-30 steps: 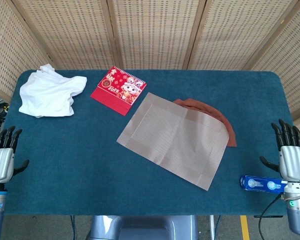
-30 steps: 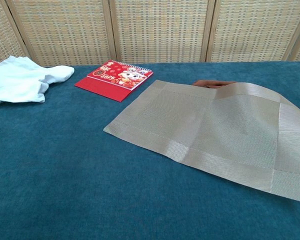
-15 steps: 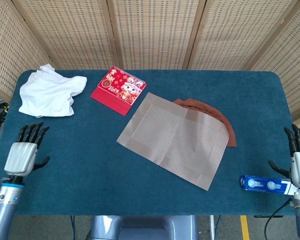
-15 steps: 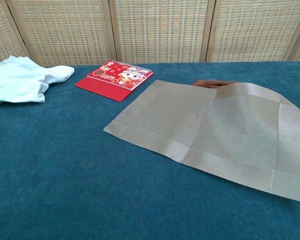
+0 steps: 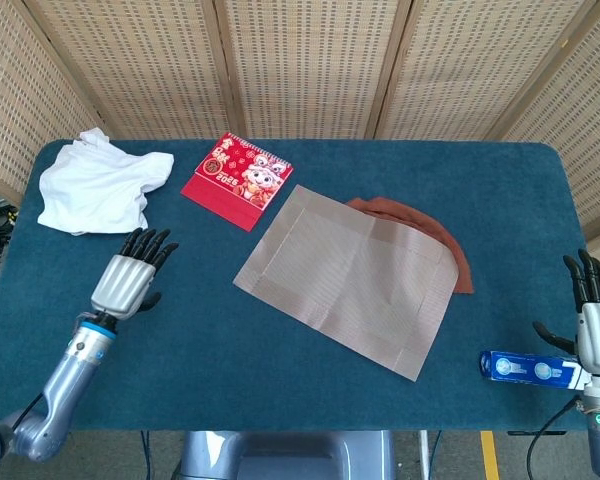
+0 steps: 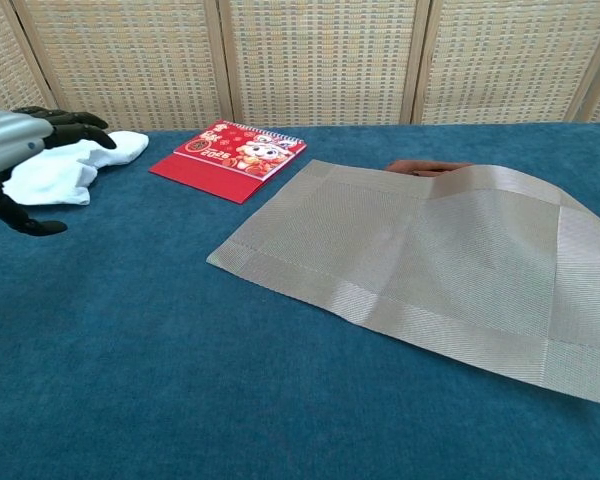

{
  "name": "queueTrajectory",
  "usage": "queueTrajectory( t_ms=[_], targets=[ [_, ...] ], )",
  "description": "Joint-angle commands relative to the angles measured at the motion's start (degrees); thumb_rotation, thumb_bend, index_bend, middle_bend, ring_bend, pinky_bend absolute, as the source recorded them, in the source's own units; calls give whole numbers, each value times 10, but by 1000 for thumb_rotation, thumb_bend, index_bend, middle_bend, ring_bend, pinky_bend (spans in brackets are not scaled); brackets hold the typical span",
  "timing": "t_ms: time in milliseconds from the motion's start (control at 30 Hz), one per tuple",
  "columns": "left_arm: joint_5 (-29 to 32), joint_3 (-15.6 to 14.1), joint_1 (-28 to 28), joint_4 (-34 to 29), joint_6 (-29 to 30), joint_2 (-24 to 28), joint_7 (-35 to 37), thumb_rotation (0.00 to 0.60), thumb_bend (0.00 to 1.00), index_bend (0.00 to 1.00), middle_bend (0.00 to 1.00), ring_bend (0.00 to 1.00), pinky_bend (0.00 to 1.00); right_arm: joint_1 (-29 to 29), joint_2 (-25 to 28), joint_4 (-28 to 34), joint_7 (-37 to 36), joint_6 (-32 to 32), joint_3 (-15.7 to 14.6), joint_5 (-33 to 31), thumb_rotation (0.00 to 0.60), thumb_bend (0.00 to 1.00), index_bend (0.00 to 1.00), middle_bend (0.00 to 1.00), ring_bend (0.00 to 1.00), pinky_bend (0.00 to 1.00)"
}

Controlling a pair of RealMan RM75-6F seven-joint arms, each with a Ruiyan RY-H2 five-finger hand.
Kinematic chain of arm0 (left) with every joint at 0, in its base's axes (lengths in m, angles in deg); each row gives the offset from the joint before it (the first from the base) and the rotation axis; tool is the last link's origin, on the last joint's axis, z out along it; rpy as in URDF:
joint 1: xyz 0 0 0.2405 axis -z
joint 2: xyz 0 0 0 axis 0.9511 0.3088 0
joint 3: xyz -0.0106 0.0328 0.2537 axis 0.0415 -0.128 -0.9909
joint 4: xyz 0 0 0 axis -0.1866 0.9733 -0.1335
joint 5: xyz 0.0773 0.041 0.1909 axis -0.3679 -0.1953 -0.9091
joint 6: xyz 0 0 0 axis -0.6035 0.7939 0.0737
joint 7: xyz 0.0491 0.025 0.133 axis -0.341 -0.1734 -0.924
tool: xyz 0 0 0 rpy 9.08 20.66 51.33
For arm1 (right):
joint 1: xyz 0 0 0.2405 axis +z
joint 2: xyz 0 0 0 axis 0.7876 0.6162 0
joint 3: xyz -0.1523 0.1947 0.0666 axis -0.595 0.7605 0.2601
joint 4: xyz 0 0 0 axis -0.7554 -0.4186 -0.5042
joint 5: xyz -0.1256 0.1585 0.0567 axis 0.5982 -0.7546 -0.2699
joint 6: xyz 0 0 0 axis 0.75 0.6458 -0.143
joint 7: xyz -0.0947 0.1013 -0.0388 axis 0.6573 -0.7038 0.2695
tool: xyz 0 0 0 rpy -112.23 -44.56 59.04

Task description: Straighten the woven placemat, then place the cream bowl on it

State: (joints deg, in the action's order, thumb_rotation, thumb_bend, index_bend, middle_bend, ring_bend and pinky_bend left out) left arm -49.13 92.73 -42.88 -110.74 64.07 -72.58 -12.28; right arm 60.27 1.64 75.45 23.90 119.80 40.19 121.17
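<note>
two robot hands show and neither has hold of anything: the left robot hand (image 5: 130,280) hovers over the surface (image 5: 180,330) with fingers spread, well left of the woven placemat (image 5: 352,277), while the right robot hand (image 5: 598,325) waits off the right edge, fingers apart, just beside a blue tube (image 5: 521,368). the placemat lies skewed mid-surface, its far right corner humped over a reddish-brown thing (image 5: 452,244) tucked beneath it; whether that is a bowl i cannot tell, and no cream bowl shows in either view. straightening looks barely begun; the next move likely calls for the left robot hand to reach the mat's near-left edge and turn it square. also on the blue surface are a white cloth (image 5: 95,185) and a red calendar (image 5: 237,180); woven screens (image 5: 310,60) stand behind.
</note>
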Motion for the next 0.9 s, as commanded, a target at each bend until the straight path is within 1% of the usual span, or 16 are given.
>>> queueTrajectory(
  t_ms=[33,267,333,400,533,733,900],
  targets=[
    [16,10,32,43,-30,-35,-9,600,242,147,0,0,0,-1,0,-1,-2,-1,2,-1,600,275,75,0,0,0],
    [26,11,74,133,-65,-99,-5,600,234,158,0,0,0,-2,0,-6,-9,-5,8,-7,600,275,75,0,0,0],
    [32,9,93,176,-85,-133,-7,600,208,158,0,0,0,-2,0,-9,-12,-9,11,-11,600,275,75,0,0,0],
    [33,10,102,204,-87,-154,-4,600,187,159,0,0,0,-2,-1,-11,-15,-10,13,-12,600,275,75,0,0,0],
    [28,11,116,248,-84,-187,12,600,187,186,0,0,0,-3,-1,-12,-19,-11,15,-13,600,274,75,0,0,0],
    [32,9,139,299,-104,-229,17,600,187,198,0,0,0,-4,0,-13,-27,-10,19,-12,600,275,75,0,0,0],
    [34,11,154,325,-106,-256,18,600,189,203,0,0,0,-4,-1,-15,-32,-15,20,-14,600,275,75,0,0,0]
  ],
)
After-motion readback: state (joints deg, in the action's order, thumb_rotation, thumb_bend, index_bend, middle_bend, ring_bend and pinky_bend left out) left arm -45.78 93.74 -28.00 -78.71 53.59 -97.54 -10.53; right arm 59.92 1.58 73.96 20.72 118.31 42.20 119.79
